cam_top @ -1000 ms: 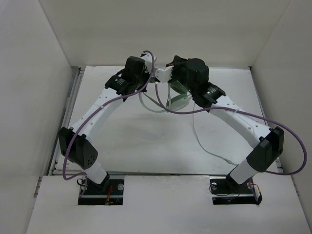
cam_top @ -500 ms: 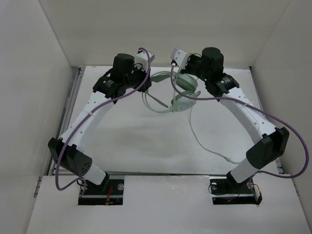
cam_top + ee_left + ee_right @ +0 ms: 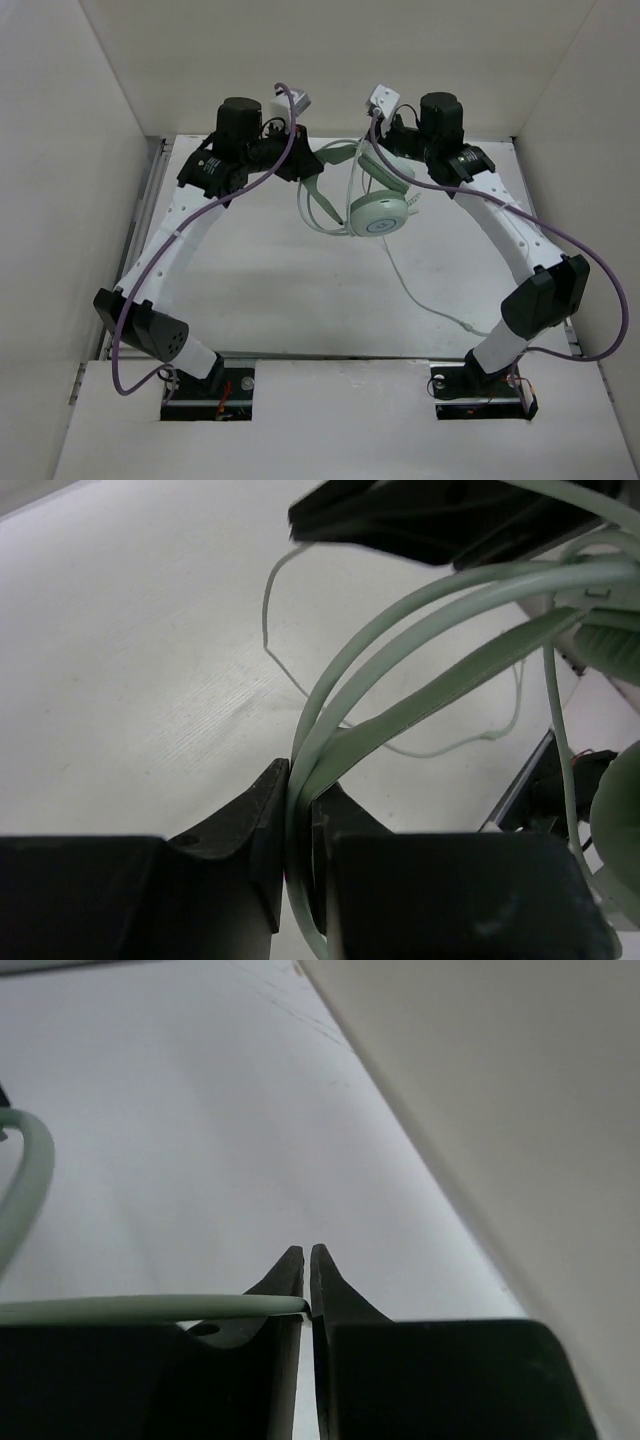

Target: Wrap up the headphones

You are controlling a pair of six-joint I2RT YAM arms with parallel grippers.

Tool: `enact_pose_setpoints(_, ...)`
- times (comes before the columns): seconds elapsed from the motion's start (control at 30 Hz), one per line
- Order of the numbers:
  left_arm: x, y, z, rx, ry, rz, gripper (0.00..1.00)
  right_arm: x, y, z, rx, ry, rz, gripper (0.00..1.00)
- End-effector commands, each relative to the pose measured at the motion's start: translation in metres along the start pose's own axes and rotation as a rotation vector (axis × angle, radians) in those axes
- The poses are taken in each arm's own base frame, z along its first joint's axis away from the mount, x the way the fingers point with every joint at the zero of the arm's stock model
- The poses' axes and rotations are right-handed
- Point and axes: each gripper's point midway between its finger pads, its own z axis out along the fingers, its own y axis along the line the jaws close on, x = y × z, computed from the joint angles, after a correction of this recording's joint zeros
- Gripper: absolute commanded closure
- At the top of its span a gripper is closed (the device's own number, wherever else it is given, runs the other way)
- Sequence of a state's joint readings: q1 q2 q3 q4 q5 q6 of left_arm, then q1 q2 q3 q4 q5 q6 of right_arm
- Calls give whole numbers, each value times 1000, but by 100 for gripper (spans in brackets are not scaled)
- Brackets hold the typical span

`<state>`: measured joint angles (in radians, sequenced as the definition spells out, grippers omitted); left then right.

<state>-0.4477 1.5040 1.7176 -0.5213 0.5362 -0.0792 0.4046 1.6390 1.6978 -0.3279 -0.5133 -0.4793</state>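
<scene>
Your left end effector [image 3: 300, 825] is pressed tight on the headband [image 3: 420, 610], with the two black fingers [image 3: 235, 820] holding it deep in the gap between them. That grip reads as an anchor: it steadies the headphones [image 3: 372, 205] so the other arm can lay turns around them. The band leaving the fingers is two slim rounded rails and one flat strap. All of it is smooth pale-green plastic, springy by the look of it, and narrow enough to twist in the grip if pulled sideways.

Your right end effector [image 3: 307, 1285] is closed too, pinching a thin round pale-green strand that runs off straight to its left. I take it for the cable [image 3: 130, 1308], drawn taut for winding, though this close a headband rail cannot be ruled out. A plain wall [image 3: 520, 1110] stands just to its right.

Further out, a round ear cup [image 3: 378, 213] sits between and below both end effectors, smooth with a ring on its face. It hangs clear of the worktop [image 3: 250, 290]. The headband's thin rails curve beside it, under the left end effector. Furthest off, the rest of the cable trails from the cup over the matte white worktop, back toward the right arm's base, so much of the winding looks undone.
</scene>
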Motion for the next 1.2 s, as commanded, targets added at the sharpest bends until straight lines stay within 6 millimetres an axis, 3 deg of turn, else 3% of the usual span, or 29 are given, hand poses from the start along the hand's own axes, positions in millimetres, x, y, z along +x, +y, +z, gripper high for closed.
enact_pose_setpoints(0.0, -70, -45, -42, 148, -214, 26, 100, 5, 25, 1, -129, -28, 189, 87)
enact_pose_setpoints(0.4, -145, -13, -79, 12, -438, 14, 100, 11, 102, -15, -457, -115, 709, 80)
enact_pose_setpoints(0.57, -171, 10, -90, -119, -549, -23, 100, 12, 141, -20, -563, -147, 895, 76)
enact_pose_setpoints(0.67, -178, 24, -95, -162, -591, -76, 100, 6, 157, -23, -610, -170, 950, 73)
enact_pose_setpoints(0.9, -197, 31, -103, -178, -654, -123, 100, -4, 184, -16, -693, -159, 977, 70)
enact_pose_setpoints(1.17, -222, 71, -134, -340, -776, -157, 100, -3, 225, -19, -794, -111, 1008, 66)
